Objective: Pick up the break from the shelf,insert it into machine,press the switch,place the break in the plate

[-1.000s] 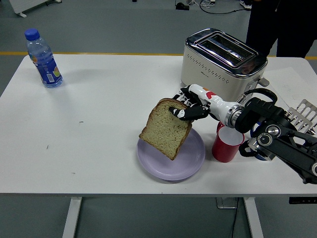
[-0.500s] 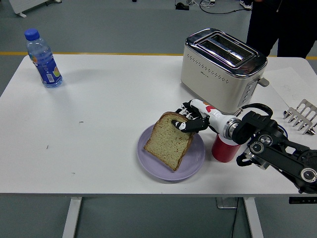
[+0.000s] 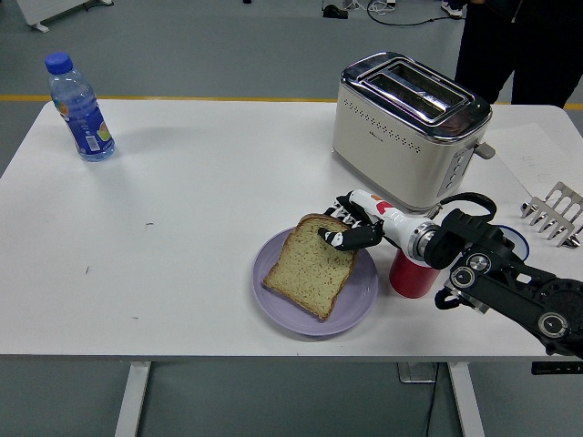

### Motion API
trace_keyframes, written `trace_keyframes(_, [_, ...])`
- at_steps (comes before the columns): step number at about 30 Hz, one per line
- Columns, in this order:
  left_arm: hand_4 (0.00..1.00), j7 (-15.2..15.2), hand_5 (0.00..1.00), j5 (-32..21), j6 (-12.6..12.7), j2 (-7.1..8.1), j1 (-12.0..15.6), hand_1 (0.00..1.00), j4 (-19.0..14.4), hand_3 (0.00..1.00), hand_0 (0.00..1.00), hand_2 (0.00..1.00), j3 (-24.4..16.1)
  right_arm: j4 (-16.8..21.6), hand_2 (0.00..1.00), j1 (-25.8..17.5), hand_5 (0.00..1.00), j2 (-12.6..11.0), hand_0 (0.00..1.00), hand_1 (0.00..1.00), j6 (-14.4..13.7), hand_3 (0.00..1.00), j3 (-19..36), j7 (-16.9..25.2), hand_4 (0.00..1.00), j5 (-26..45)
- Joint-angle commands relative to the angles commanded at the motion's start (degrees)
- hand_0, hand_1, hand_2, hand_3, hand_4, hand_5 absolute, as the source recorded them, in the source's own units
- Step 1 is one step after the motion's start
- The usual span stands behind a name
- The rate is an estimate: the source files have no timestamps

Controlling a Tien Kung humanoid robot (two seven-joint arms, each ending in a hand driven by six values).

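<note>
A slice of brown bread (image 3: 310, 269) lies nearly flat on the lilac plate (image 3: 363, 304) near the table's front edge. My right hand (image 3: 347, 226) still pinches the slice's upper right corner, its fingers curled over the crust. The right arm (image 3: 496, 278) reaches in from the lower right. The cream and chrome toaster (image 3: 410, 123) stands behind, its two slots empty. My left arm is not in view.
A red cup (image 3: 413, 271) stands right of the plate, under my forearm. A metal toast rack (image 3: 552, 212) sits at the right edge. A blue water bottle (image 3: 80, 110) stands at the far left. A person in dark clothes (image 3: 524, 45) stands behind the table.
My right hand has lowered the bread from a tilted hang above the plate until it lies on the plate. The arm sank with it.
</note>
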Motion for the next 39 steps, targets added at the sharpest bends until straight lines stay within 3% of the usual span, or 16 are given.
trace_keyframes(4, [0.536, -0.05, 0.934, -0.35, -0.02, 0.07, -0.11, 0.603, 0.0, 0.689, 0.699, 0.727, 0.29, -0.46, 0.523, 0.16, 0.071, 0.2, 0.411, 0.492, 1.11, 0.551, 0.15, 0.81, 0.507, -2.27])
trace_keyframes(5, [0.536, -0.04, 0.934, -0.35, -0.02, 0.07, -0.13, 0.602, 0.0, 0.688, 0.699, 0.727, 0.28, -0.51, 0.634, 0.19, 0.172, 0.23, 0.575, 0.614, 1.28, 0.648, 0.17, 0.94, 0.633, -2.6])
trace_keyframes(10, [0.536, -0.12, 0.934, -0.62, 0.02, 0.12, -0.24, 0.602, 0.0, 0.688, 0.699, 0.727, 0.39, -0.71, 0.634, 0.34, 0.172, 0.39, 0.575, 0.614, 2.31, 0.648, 0.39, 1.37, 0.633, -4.37])
trace_keyframes(11, [0.537, -0.12, 0.935, -0.56, 0.03, 0.11, -0.27, 0.602, 0.0, 0.689, 0.699, 0.727, 0.31, -0.78, 0.726, 0.35, 0.194, 0.43, 0.693, 0.687, 2.63, 0.725, 0.43, 1.38, 0.665, -5.01])
trace_keyframes(16, [0.537, -0.16, 0.935, -0.6, 0.06, 0.08, -0.31, 0.602, 0.0, 0.689, 0.699, 0.727, 0.24, -0.99, 0.726, 0.36, 0.194, 0.52, 0.693, 0.687, 3.6, 0.725, 0.58, 1.25, 0.665, -7.08])
trace_keyframes(17, [0.536, -0.16, 0.935, -0.61, 0.06, 0.08, -0.32, 0.602, 0.0, 0.689, 0.7, 0.728, 0.22, -1.02, 0.855, 0.37, 0.23, 0.52, 0.829, 0.777, 3.72, 0.83, 0.61, 1.25, 0.708, -7.47])
trace_keyframes(30, [0.535, -0.12, 0.934, -0.68, 0.03, 0.05, -0.39, 0.605, 0.0, 0.69, 0.7, 0.727, 0.27, -0.61, 0.896, 0.42, 0.248, 0.26, 0.881, 0.813, 2.52, 0.86, 1.43, 2.51, 0.727, -11.59])
trace_keyframes(36, [0.535, -0.15, 0.932, -0.72, 0.03, 0.07, -0.4, 0.605, 0.0, 0.69, 0.699, 0.727, 0.17, 2.55, 0.857, -0.34, 0.252, -0.72, 0.853, 0.796, 3.02, 0.816, 2.73, 3.63, 0.717, -11.73])
trace_keyframes(39, [0.535, -0.13, 0.932, -0.53, 0.01, 0.06, -0.37, 0.605, 0.0, 0.69, 0.699, 0.727, 0.04, 6.86, 0.857, -1.83, 0.252, -2.04, 0.853, 0.796, 4.79, 0.816, 5.45, 7.57, 0.717, -7.59])
